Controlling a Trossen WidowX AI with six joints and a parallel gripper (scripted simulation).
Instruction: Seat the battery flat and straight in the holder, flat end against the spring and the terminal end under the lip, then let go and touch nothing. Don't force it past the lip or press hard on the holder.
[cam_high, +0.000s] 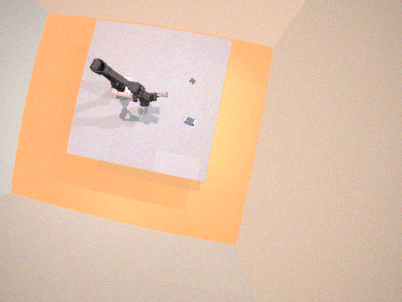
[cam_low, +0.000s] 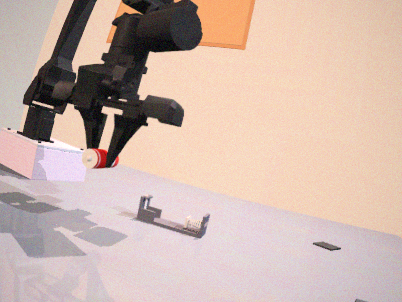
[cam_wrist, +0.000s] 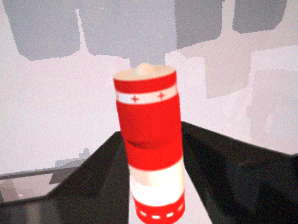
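The gripper (cam_low: 102, 157) (cam_wrist: 153, 145) is shut on the battery (cam_low: 99, 158) (cam_wrist: 152, 120), a red cylinder with white bands. One finger is on each side of it. In the wrist view the raised terminal end points up the frame and the flat end is at the bottom. In the exterior view the battery hangs above the table, apart from the holder. The holder (cam_low: 171, 225) (cam_high: 162, 94) is a narrow dark cradle on the table, with a tall post at its left end and a pale spring by its right end wall. In the top view the arm hides the battery and fingertips.
A small dark flat piece (cam_low: 326, 246) (cam_high: 192, 81) lies beyond the holder. A small grey and blue object (cam_high: 189, 121) lies on the table (cam_high: 125, 145). The arm's pale base (cam_low: 59, 162) stands behind the gripper. A dark-edged shape shows behind the left finger in the wrist view; I cannot tell what it is.
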